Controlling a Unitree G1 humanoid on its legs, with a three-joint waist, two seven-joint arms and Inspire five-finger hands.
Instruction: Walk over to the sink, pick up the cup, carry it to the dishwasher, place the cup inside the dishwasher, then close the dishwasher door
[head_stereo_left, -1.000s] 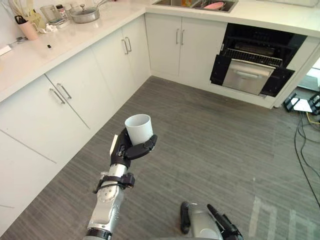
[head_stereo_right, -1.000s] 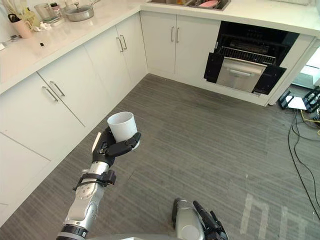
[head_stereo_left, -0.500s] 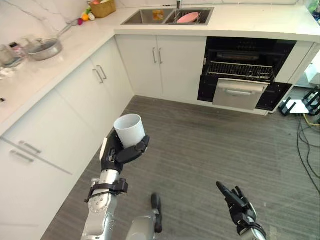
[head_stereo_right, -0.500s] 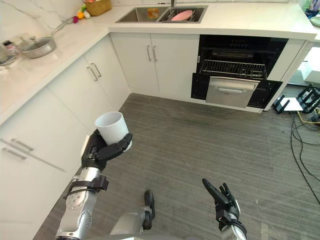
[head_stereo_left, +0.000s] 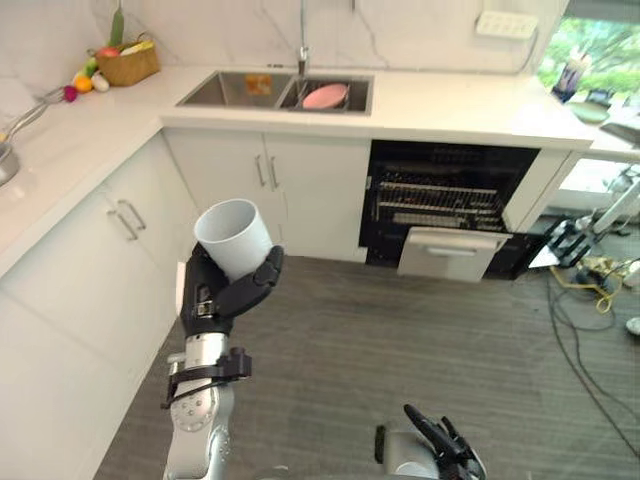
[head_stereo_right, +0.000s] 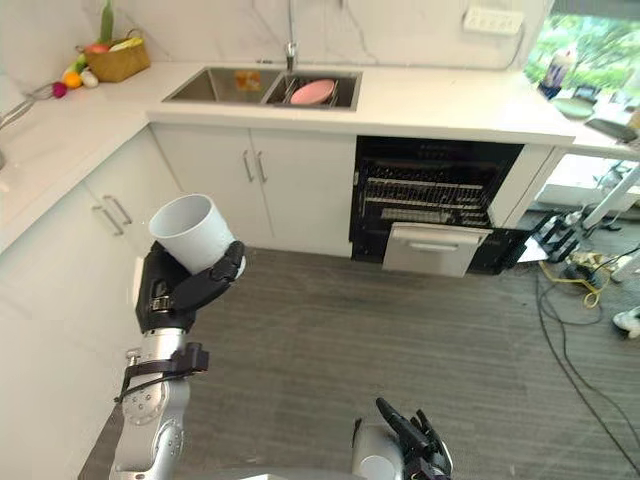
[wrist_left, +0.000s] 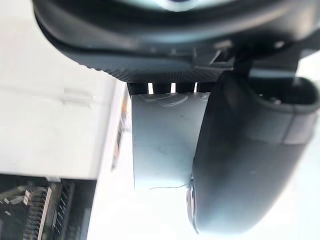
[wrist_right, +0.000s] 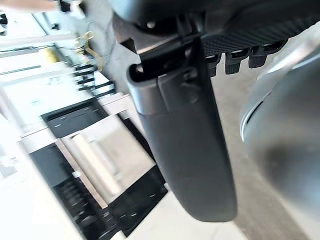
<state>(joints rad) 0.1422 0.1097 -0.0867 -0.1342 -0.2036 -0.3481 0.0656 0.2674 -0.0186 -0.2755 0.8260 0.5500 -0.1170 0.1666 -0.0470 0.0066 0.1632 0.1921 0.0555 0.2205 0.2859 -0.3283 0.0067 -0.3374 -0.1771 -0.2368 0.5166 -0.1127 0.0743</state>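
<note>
A white cup (head_stereo_left: 234, 238) is held upright and slightly tilted in my left hand (head_stereo_left: 215, 298), fingers and thumb curled round its lower half; the left wrist view shows the cup (wrist_left: 162, 145) pressed between thumb and fingers. The dishwasher (head_stereo_left: 445, 205) stands open under the counter ahead, its rack (head_stereo_left: 440, 201) showing and its door (head_stereo_left: 451, 252) hanging partly down. The sink (head_stereo_left: 275, 92) lies left of it with a pink dish (head_stereo_left: 325, 96) inside. My right hand (head_stereo_left: 440, 452) hangs low at the bottom edge, fingers straight.
White cabinets (head_stereo_left: 260, 195) run along the left and back under a pale counter (head_stereo_left: 470, 105). A basket of fruit (head_stereo_left: 125, 62) sits in the counter's corner. Cables (head_stereo_left: 590, 300) and small items lie on the grey floor at the right.
The camera has swung toward the sink and dishwasher, which now lie straight ahead and nearer. The left hand holds the cup as before. The right hand sits lower in view.
</note>
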